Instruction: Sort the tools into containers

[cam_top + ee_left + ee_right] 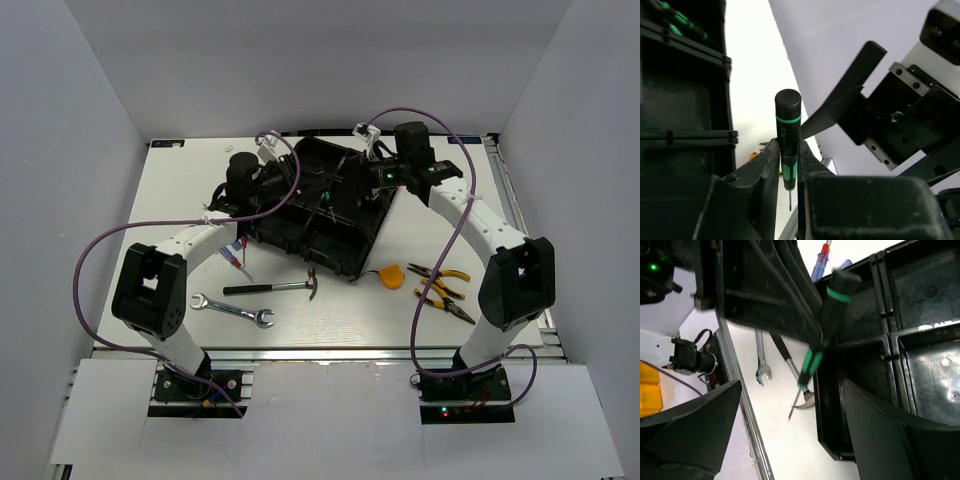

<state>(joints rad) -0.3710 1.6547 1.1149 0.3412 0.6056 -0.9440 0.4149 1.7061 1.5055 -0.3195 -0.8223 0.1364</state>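
Note:
My left gripper (788, 150) is shut on a black-green screwdriver (787, 125), tip down. In the top view the left gripper (300, 188) is over the black organizer tray (335, 255). My right gripper (372, 172) is open and empty over the tray's back right. In the right wrist view the right gripper (792, 387) is apart from the held screwdriver (822, 325), which hangs by the tray's wall (860, 345). A second black-green screwdriver (680, 22) lies in a compartment. The hammer (270, 288), wrench (232, 310), tape measure (390, 275), pliers (440, 272) and red and blue screwdrivers (237, 255) lie on the table.
A second pair of pliers (445, 305) lies near the right arm's base. The wrench (761, 357) and hammer (790, 365) show in the right wrist view beside the tray. White walls enclose the table on three sides. Purple cables loop over both arms.

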